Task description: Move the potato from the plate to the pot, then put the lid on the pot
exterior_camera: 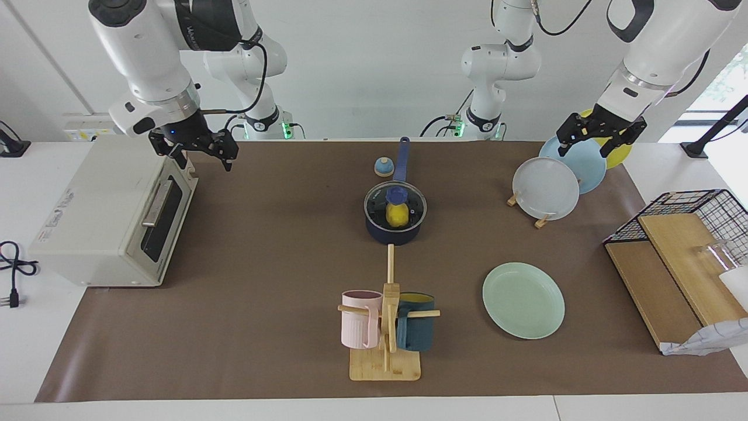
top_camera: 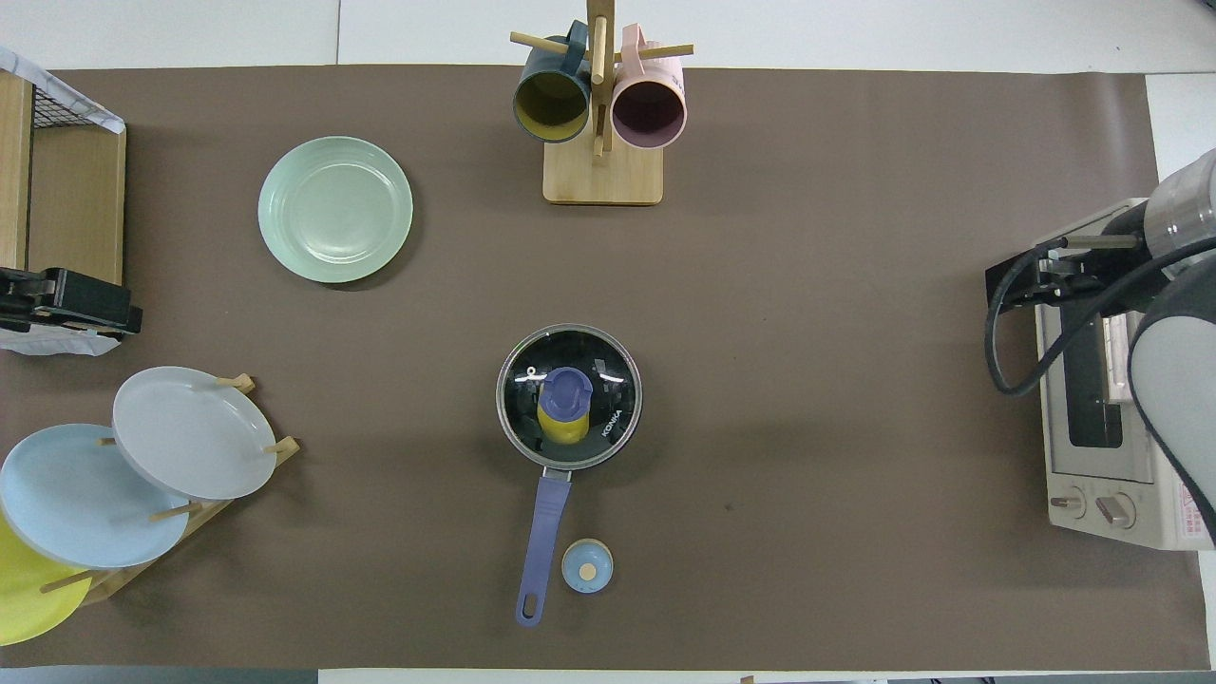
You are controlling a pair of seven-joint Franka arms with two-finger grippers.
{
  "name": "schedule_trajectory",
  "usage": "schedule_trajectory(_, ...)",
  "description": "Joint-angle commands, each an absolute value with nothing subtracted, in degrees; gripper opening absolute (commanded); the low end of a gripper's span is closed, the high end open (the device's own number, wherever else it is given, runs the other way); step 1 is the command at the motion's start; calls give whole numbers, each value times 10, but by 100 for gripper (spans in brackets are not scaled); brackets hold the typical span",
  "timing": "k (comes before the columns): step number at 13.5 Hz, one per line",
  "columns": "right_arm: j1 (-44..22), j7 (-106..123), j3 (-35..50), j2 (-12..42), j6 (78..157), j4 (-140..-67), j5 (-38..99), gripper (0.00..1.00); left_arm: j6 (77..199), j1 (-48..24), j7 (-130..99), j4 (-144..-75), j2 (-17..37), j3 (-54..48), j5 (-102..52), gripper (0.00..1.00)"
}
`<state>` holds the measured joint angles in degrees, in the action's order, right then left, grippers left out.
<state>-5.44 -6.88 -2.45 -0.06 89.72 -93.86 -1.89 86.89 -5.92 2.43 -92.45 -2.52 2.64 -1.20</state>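
The potato [exterior_camera: 397,216] sits in the pot [exterior_camera: 395,229] under the lid [exterior_camera: 395,204], the plate [exterior_camera: 523,300] is bare, so keep both open grippers, left gripper [exterior_camera: 602,135] and right gripper [exterior_camera: 196,150], away.

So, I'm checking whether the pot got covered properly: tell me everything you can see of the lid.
The lid is a round clear glass disc with a metal rim and a blue knob at its centre, with white lettering on the glass. It lies flat and centred on the dark navy pot, mid-table, rim sitting on rim. The yellow potato shows through the glass inside. No pincer touches it.
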Motion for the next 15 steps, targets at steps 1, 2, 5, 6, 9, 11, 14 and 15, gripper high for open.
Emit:
schedule_trajectory(1,-47,-58,-21,-46,925,-995,-13,100,861,-65,33,-921,-25,32,-6,100)
schedule_trajectory(2,-44,-59,-21,-47,931,-997,-13,100,862,-64,34,-921,-26,31,-7,100)
schedule_trajectory(5,-31,-58,-19,-38,930,-993,-15,100,865,-60,33,-924,-35,27,-6,100)
schedule_trajectory(6,-27,-57,-17,-37,931,-991,-17,100,866,-60,34,-925,-36,27,-6,100)
schedule_trajectory(9,-5,-52,-4,-25,910,-961,-22,100,865,-60,30,-925,-37,27,-6,100)
schedule_trajectory(11,5,-18,5,-25,908,-962,-20,100,865,-60,29,-927,-37,27,-7,100)
schedule_trajectory(14,5,-18,6,-25,909,-961,-18,100,864,-61,30,-926,-37,27,-7,100)
schedule_trajectory(15,5,-18,5,-25,909,-962,-16,100,865,-60,30,-926,-37,27,-6,100)
